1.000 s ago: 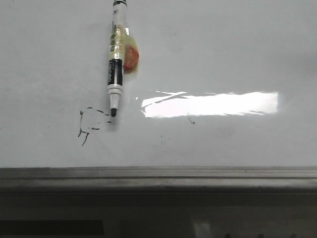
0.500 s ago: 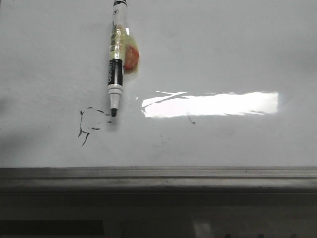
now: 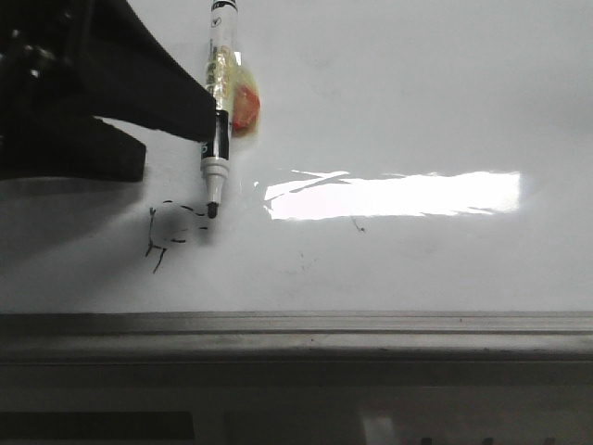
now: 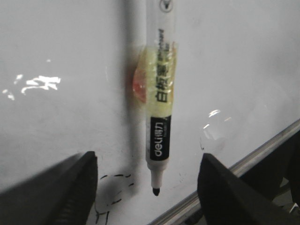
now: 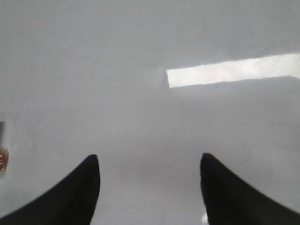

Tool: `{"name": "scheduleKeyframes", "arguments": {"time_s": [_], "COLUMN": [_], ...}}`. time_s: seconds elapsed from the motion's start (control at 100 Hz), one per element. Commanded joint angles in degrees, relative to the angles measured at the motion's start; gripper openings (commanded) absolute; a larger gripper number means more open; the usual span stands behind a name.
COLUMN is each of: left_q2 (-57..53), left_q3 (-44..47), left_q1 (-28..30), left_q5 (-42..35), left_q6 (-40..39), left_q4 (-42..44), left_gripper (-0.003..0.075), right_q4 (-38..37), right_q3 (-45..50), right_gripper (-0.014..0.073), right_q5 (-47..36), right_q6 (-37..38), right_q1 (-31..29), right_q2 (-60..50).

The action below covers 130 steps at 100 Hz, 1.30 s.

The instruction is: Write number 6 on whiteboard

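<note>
The whiteboard (image 3: 417, 93) fills the front view, glossy white. No number 6 is in view on it; only faint broken black scribbles (image 3: 171, 232) sit by the tip of a capless black-and-white marker (image 3: 218, 111). The marker lies flat on the board with yellow tape and a red piece (image 3: 245, 104) at its middle. My left gripper (image 3: 176, 139) comes in from the upper left, open, its fingers reaching the marker's barrel. In the left wrist view the open left gripper (image 4: 149, 159) straddles the marker (image 4: 159, 122) without touching it. My right gripper (image 5: 150, 158) hangs open over bare board.
A grey metal ledge (image 3: 296, 324) runs along the board's near edge. A bright rectangular glare patch (image 3: 394, 195) lies right of the marker tip, with a tiny black speck (image 3: 357, 224) below it.
The left gripper has entered the front view from the upper left and reached the marker's barrel. The marker and scribbles have not moved.
</note>
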Motion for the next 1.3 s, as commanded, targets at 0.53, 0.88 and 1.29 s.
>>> {"name": "scheduleKeyframes", "arguments": {"time_s": [0.53,0.88,1.29], "left_q2": [4.91,-4.48,-7.98], "left_q3": [-1.96,-1.96,-1.96], "left_q1": [-0.74,-0.74,-0.74], "left_q5": [-6.05,7.69,26.54], "left_q6": [0.08,18.32,54.09], "left_q4": [-6.6,-3.98,-15.96], "left_gripper": [-0.0018,-0.002,-0.002], "right_q4": [2.96,32.48,59.52], "right_q3": [-1.97,-2.61,-2.74], "right_gripper": [0.0417,0.0417,0.0417], "right_q5": [-4.93,-1.64,15.25], "right_q6": [-0.67,-32.35,-67.33], "right_q1": [-0.24,-0.24,8.64], "right_q2": [1.25,2.34,11.86]}}
